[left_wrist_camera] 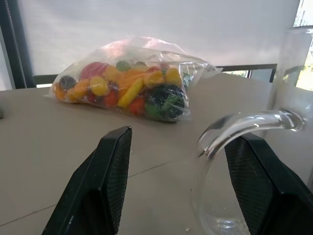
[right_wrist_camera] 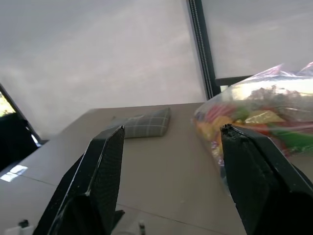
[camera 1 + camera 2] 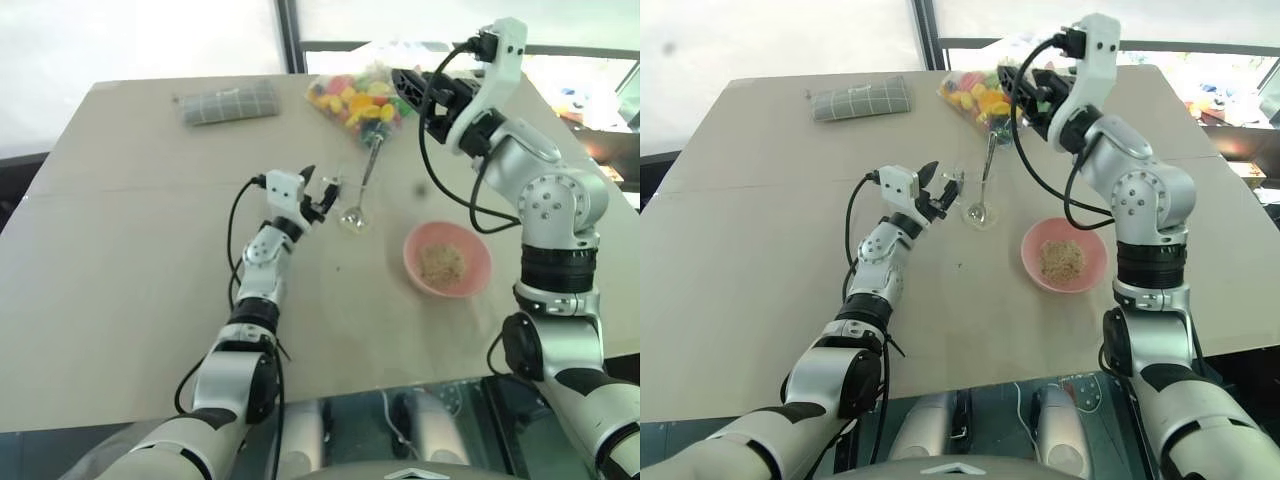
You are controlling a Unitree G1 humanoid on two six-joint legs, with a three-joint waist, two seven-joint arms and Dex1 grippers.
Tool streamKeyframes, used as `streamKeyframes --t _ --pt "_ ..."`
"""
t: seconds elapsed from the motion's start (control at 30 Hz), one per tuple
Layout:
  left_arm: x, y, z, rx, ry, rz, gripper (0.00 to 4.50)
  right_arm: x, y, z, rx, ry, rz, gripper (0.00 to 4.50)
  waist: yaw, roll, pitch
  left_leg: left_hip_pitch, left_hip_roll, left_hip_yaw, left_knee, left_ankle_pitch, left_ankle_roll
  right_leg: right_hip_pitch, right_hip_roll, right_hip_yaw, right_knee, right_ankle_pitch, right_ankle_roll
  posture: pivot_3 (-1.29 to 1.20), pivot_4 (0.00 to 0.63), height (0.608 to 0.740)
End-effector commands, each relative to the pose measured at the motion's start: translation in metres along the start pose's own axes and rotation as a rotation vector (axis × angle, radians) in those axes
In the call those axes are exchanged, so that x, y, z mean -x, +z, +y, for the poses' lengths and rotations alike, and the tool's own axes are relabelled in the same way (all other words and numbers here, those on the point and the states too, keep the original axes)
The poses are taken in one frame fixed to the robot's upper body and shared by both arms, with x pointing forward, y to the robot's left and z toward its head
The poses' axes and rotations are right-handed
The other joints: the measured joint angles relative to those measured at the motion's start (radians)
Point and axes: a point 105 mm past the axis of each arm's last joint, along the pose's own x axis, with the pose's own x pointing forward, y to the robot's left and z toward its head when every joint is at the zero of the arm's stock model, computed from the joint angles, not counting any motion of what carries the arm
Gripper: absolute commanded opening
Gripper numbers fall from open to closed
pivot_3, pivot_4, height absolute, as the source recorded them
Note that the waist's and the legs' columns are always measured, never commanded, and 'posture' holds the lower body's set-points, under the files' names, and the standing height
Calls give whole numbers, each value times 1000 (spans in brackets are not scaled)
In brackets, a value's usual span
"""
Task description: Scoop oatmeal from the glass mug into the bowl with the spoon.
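Oatmeal point(image 3: 441, 264) in bowl point(image 3: 475, 280), spoon point(image 3: 367, 172) in glass mug point(image 3: 354, 210)

Bench point(image 3: 150, 300): light beige top, one faint seam running across it toward the far half. Clear plastic bag of multicoloured toy fruit and vegetables: lying at the far edge, near the middle of the bench; contents red, orange, yellow and green. Folded grey checked cloth point(image 3: 228, 103): lying flat at the far edge, well apart from the bag, on its left. Behind the bench, white window blinds point(image 1: 146, 24) divided by a dark vertical frame post point(image 3: 290, 40).
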Motion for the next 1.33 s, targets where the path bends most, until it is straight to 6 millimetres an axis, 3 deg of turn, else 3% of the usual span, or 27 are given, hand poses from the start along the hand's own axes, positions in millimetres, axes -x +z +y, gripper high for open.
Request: streamKeyframes --t 0.03,0.33,0.53,0.73,0.83,1.07,1.33 --pt "2 8 -3 -21 -29 -24 2993 12 10 -3 118 -6 -58 3126 -1 0 0 0 0 0 0 0 0 0 0 0 0 0 0 0 150 718" --pt "22 12 -12 -105 -140 0 2993 56 0 -40 193 -110 -47 3126 1 0 0 0 0 0 0 0 0 0 0 0 0 0 0 0 150 718" --pt "41 36 -2 -125 -147 -17 2993 95 -1 -71 249 -155 -25 3126 1 0 0 0 0 0 0 0 0 0 0 0 0 0 0 0 150 718" --pt "81 53 5 -116 -134 70 2993 145 -21 -100 204 -190 65 3126 1 0 0 1 1 0 0 0 0 1 0 1 0 0 0 0 150 718" --pt "111 44 9 -67 -75 164 2993 174 -44 -105 144 -174 133 3126 2 1 0 3 1 -1 -1 -1 1 2 0 1 0 0 0 0 150 718" --pt "184 9 -5 -40 -16 392 2993 233 -96 -112 258 -12 330 3126 2 2 0 7 1 -4 -1 -3 4 5 0 3 -3 -3 3 0 150 718" --pt "208 1 -13 -49 20 453 2993 261 -119 -123 241 49 407 3126 4 3 -1 9 2 -5 1 -3 4 7 -1 3 -3 -5 -1 0 150 718"
